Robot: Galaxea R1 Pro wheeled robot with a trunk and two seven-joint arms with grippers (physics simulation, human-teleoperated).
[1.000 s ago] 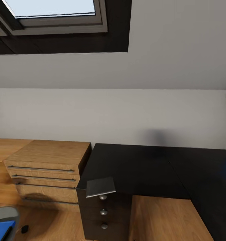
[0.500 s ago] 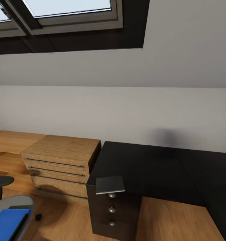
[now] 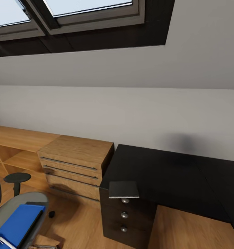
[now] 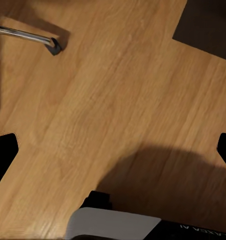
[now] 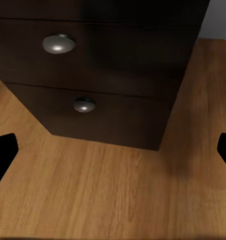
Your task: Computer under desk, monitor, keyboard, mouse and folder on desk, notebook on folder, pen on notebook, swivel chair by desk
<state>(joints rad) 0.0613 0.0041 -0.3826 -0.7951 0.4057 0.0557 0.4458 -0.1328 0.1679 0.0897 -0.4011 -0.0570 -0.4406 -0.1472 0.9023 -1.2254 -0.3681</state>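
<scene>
Barely begun: notebook (image 3: 123, 189) already on desk (image 3: 158, 173) corner, blue folder (image 3: 18, 224) waiting on swivel chair (image 3: 6, 209), both hands (image 4: 113, 150) (image 5: 113, 155) spread wide, released, grasping nothing.

One desk (image 3: 165, 173), one notebook (image 3: 123, 189), one swivel chair (image 3: 13, 211), one folder (image 3: 18, 224).

A light wooden chest (image 3: 75, 166) with long bar handles stands against the grey wall (image 3: 131, 114) beneath skylights (image 3: 86, 10).
</scene>
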